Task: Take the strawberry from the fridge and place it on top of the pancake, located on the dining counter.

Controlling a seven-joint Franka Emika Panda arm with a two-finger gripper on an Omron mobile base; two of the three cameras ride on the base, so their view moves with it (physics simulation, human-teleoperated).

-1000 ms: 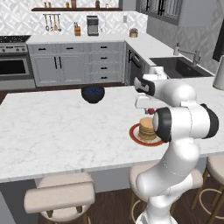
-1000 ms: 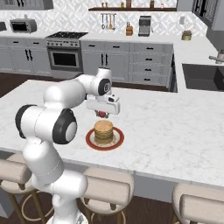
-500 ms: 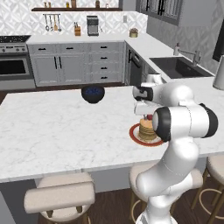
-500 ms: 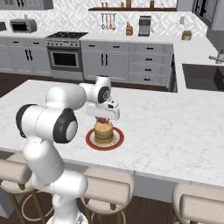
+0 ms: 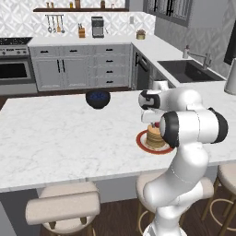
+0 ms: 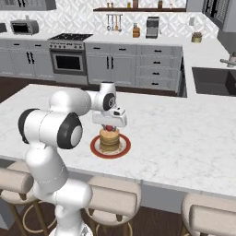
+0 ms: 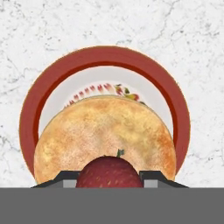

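A tan stack of pancake (image 7: 107, 135) lies on a red-rimmed plate (image 7: 109, 57) on the white marble dining counter (image 5: 60, 133). Straight over the pancake (image 6: 109, 137) hangs my gripper (image 6: 109, 127), pointing down and shut on the red strawberry (image 7: 109, 173). The berry (image 6: 109, 128) sits just above the stack's top, and I cannot tell whether it touches. In the left base view the pancake (image 5: 154, 137) and gripper (image 5: 155, 123) are partly hidden behind my arm. The fridge is out of view.
A dark bowl with blue contents (image 5: 97, 98) stands at the far side of the counter. Beige stools (image 5: 62, 207) line its near edge. Grey cabinets (image 6: 133, 64), an oven (image 6: 68, 60) and a sink (image 5: 189, 69) lie beyond.
My gripper has come down with the strawberry, from well above the pancake to just over its top.
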